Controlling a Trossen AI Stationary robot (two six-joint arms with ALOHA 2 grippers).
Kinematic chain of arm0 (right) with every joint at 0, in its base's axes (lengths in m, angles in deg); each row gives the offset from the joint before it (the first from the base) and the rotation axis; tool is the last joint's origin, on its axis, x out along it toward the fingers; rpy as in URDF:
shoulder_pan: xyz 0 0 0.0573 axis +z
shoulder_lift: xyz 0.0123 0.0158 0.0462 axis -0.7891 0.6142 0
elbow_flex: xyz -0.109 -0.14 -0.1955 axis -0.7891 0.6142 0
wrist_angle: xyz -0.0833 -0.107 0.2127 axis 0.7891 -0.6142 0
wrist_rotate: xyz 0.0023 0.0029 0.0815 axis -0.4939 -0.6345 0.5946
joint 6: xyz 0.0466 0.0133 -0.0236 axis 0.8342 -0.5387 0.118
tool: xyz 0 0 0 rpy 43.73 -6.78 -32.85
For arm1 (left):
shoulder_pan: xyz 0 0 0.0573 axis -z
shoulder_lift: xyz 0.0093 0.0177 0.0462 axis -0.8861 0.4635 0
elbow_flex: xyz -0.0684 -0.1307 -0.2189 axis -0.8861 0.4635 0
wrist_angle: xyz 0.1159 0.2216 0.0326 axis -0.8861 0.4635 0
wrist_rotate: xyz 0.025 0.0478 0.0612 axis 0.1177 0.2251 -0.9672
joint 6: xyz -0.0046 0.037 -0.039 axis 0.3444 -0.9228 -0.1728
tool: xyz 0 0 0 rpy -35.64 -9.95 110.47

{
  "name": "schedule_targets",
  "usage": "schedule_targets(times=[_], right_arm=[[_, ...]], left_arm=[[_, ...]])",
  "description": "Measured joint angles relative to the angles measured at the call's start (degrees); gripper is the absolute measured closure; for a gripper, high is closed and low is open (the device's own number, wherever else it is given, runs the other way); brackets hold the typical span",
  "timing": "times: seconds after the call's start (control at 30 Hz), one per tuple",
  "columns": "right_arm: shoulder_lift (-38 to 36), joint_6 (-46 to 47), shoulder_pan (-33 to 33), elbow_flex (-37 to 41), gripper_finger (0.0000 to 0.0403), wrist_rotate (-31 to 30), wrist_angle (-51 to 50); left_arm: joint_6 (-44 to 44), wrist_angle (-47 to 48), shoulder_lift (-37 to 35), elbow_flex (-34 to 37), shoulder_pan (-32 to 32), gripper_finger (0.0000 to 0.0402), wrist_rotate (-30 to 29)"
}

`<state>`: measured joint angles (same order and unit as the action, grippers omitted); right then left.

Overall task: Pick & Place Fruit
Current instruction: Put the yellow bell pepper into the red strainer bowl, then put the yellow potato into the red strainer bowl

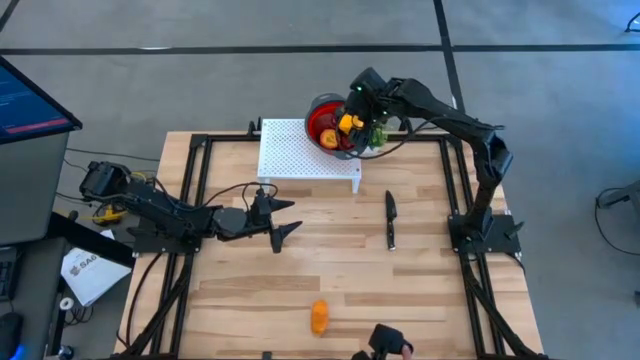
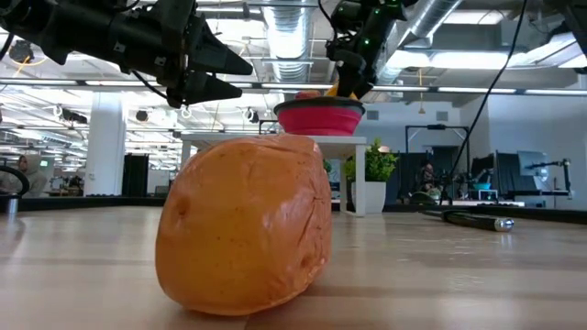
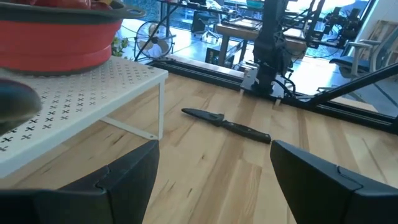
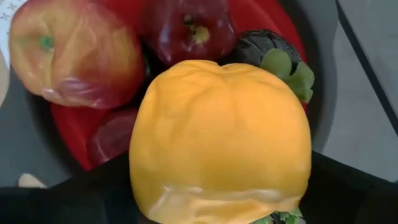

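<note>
An orange fruit [image 1: 319, 317] lies alone at the worktop's [image 1: 420, 280] near edge. The left hand [image 1: 283, 219] hovers mid-worktop, fingers wide and empty, clearly the nearer one. Farthest, the right hand [image 1: 352, 128] hangs over the red bowl [image 1: 318, 112]; a yellow fruit [image 4: 219, 143] sits between its fingers, grip unclear.

Fruit [image 1: 345, 128] heaped in bowl; orange piece [image 1: 319, 316] on table.

red bowl [image 1: 322, 124], yellow fruit [image 4: 221, 140], white perforated shelf [image 1: 300, 152], black knife [image 1: 390, 219]
</note>
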<state>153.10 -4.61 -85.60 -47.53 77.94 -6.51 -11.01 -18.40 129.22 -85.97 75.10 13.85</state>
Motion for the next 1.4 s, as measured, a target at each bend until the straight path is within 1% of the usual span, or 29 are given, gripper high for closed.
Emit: schedule_targets(times=[0.2, 0.3, 0.83, 1.13, 1.23, 1.33, 1.4], right_arm=[[-0.02, 0.56, -0.4, 0.0, 0.0017, 0.47, 0.74], [-0.03, 0.59, -0.31, 0.0, 0.0007, 0.52, 1.85], [-1.18, 0.57, 0.08, 0.0, 0.0047, 0.15, 4.52], [-6.37, -1.36, 1.51, 0.0, 0.0088, -1.13, 8.93], [-8.83, -1.24, 3.6, 0.04, 0.0106, -1.37, 10.34], [-12.41, -1.11, 7.4, 3.49, 0.0126, -1.26, 13.31], [-15.77, -1.4, 10.23, 9.48, 0.0139, -1.12, 17.33]], left_arm=[[0.0, 0.0, 0.0, 0.0, 0.0, 0.0101, 0.0], [0.0, 0.0, 0.0, 0.0, 0.0, 0.0101, 0.0], [0.0, -0.02, 0.0, 0.0, 0.0, 0.0101, 0.02], [0.0, -0.03, 0.0, 0.0, -0.11, 0.0101, 0.02], [-1.23, -0.05, 0.0, 0.0, 0.31, 0.0101, 0.0], [-3.07, -0.22, 0.0, 0.0, 1.34, 0.0101, -0.16], [-3.15, -0.44, 0.0, 0.0, 1.77, 0.0101, -0.98]])
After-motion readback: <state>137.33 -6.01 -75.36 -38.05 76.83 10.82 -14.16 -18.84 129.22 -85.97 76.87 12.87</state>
